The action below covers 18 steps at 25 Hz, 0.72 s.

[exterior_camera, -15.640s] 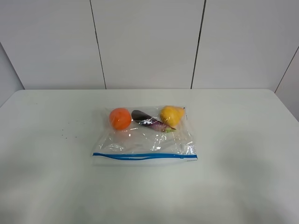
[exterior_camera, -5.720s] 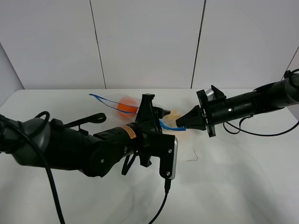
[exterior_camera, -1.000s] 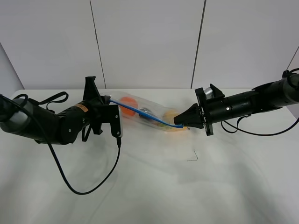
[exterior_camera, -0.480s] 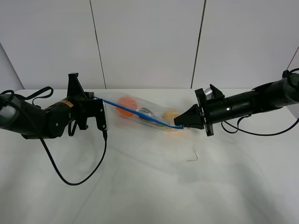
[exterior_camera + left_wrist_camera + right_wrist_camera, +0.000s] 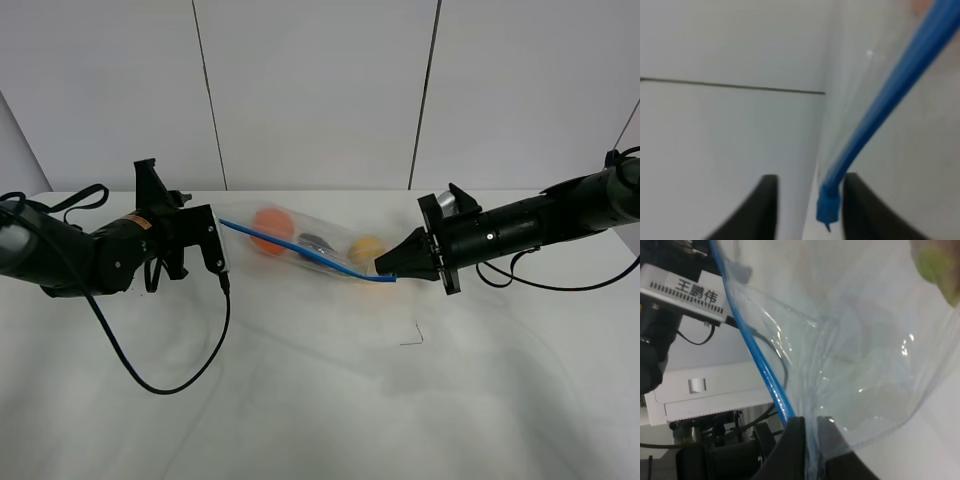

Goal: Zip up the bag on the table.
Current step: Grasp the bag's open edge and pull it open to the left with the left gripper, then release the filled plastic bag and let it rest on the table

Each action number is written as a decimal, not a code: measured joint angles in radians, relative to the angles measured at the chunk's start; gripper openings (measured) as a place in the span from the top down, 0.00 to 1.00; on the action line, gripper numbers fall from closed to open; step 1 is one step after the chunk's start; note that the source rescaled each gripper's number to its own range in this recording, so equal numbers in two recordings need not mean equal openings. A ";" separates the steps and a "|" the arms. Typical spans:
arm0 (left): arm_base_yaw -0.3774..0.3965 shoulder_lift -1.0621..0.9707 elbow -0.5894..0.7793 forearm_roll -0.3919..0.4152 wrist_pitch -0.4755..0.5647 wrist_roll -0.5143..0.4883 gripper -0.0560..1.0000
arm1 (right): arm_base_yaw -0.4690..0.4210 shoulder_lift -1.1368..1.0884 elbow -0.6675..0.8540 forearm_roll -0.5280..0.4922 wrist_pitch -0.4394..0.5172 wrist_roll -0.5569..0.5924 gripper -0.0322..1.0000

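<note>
1. Clamping the near-end corner of the bag (image 5: 300,232), the right pincer (image 5: 382,268) has its fingertips pressed together on the plastic and the blue zipper strip (image 5: 762,367); its wrist view shows the strip running straight into that closed grip (image 5: 809,440).
2. The left pincer (image 5: 807,200) stands apart: its dark fingers (image 5: 762,210) leave a gap wider than the strip (image 5: 885,105), whose blue tip sits between them, close to one finger and not squeezed.
3. A second ago this pincer (image 5: 212,235) was already at the strip's left end, in about the same place. Now, too, only the strip's end is at its fingertips.
4. The strip (image 5: 305,251) now runs from the right pincer's grip to the left pincer's open fingers, with the bag held up above the bench (image 5: 320,400) rather than lying flat as at the start. The orange, eggplant (image 5: 318,243) and pear (image 5: 367,248) show behind it.
5. I judge the closing run to be at its end. Whether the seal is pressed shut along its whole length cannot be told from these views.
</note>
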 joint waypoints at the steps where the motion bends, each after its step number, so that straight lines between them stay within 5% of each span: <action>1: 0.001 0.000 0.000 -0.003 0.002 -0.021 0.34 | 0.000 0.000 0.000 0.000 0.000 0.000 0.96; 5: 0.019 0.000 0.000 -0.018 0.003 -0.066 0.13 | 0.000 0.000 0.000 -0.001 0.000 0.000 0.96; 12: 0.112 0.000 0.000 -0.023 0.003 -0.091 0.10 | 0.000 0.000 0.000 -0.001 0.000 0.000 0.96; 18: 0.159 0.000 0.000 -0.035 0.003 -0.390 0.10 | 0.000 0.000 0.000 -0.001 0.000 0.000 0.96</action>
